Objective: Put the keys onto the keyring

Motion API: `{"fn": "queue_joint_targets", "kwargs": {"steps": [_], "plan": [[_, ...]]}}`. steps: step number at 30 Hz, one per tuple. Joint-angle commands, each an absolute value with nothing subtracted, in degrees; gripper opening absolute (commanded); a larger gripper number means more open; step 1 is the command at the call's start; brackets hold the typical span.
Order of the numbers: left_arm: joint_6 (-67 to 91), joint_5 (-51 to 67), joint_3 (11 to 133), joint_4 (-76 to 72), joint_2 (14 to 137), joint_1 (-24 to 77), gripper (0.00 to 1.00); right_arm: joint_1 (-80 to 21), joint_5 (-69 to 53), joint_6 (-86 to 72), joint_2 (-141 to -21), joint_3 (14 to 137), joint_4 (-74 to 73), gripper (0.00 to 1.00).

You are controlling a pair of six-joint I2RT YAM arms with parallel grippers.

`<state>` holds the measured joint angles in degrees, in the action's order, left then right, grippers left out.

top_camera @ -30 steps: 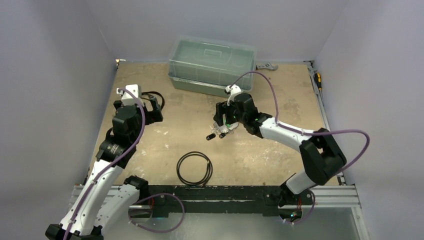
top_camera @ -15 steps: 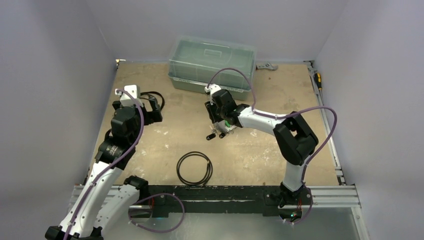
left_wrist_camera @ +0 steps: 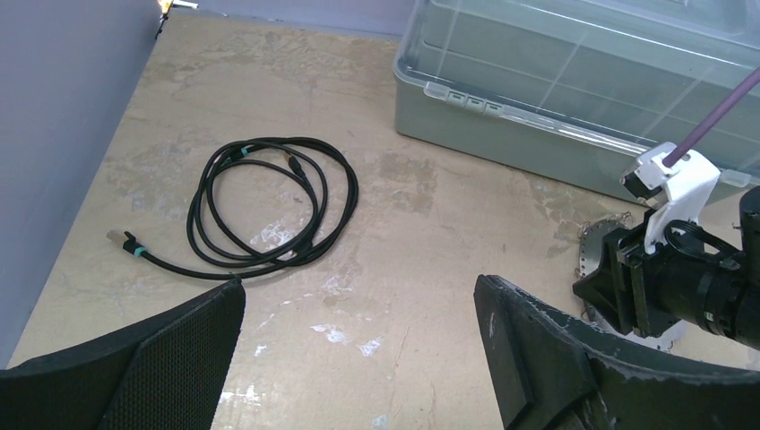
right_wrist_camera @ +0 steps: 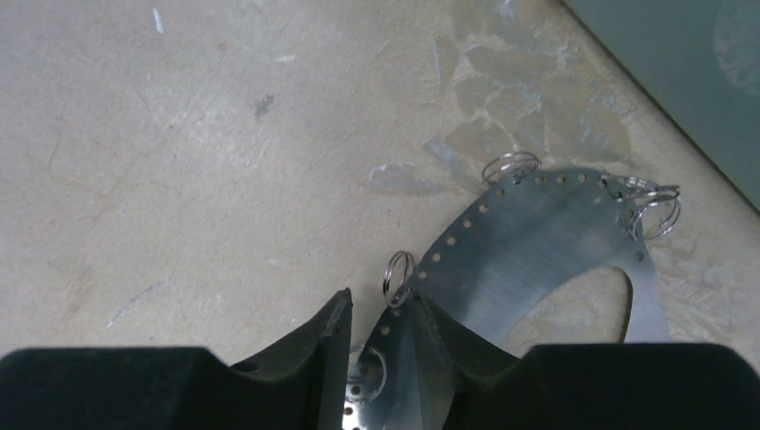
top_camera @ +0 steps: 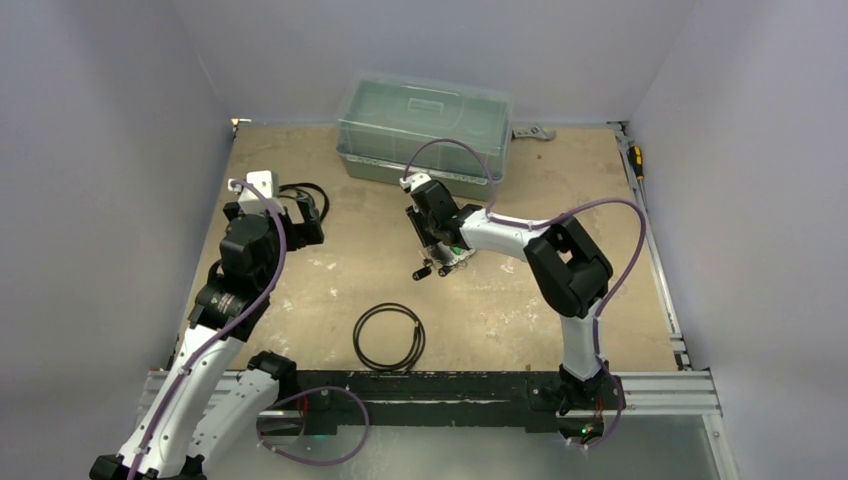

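Left arm (top_camera: 235, 290) raised, left hand (left_wrist_camera: 358, 300) spread wide, right arm (top_camera: 560, 270) folded inward, right hand (right_wrist_camera: 381, 309) low, fingers narrowly apart

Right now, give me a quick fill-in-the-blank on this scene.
1. The left gripper is ___, with nothing between its fingers.
2. The coiled black cable shows in the ___ wrist view only.
3. The right gripper has its fingers either side of one end of the flat, silvery, hole-rimmed ___.
Missing words: open; left; keyring.

Table (top_camera: 330, 290) bears box (top_camera: 425, 130), hoop (top_camera: 389, 336), cable (left_wrist_camera: 269, 202) (perhaps keys (top_camera: 432, 270)).
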<state>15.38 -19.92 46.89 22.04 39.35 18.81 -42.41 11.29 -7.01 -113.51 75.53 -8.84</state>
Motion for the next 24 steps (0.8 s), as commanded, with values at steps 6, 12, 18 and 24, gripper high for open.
{"fn": "queue_joint_targets", "kwargs": {"steps": [6, 12, 18, 24], "plan": [[14.5, -19.8, 48.1, 21.2, 38.6, 18.5, 0.99, -42.9, 15.4, -6.8, -116.1, 81.3, -10.3, 0.3], [14.5, -19.6, 48.0, 21.2, 38.6, 18.5, 0.99, -42.9, 17.0, -6.8, -118.0, 82.9, -11.2, 0.24], [14.5, -19.5, 48.0, 21.1, 38.7, 18.5, 0.99, -43.0, 17.6, -6.8, -119.0, 83.9, -12.1, 0.0], [14.4, -19.4, 48.0, 21.1, 38.7, 18.5, 0.99, -43.5, 17.2, -6.5, -115.3, 82.4, -11.8, 0.0]]}}
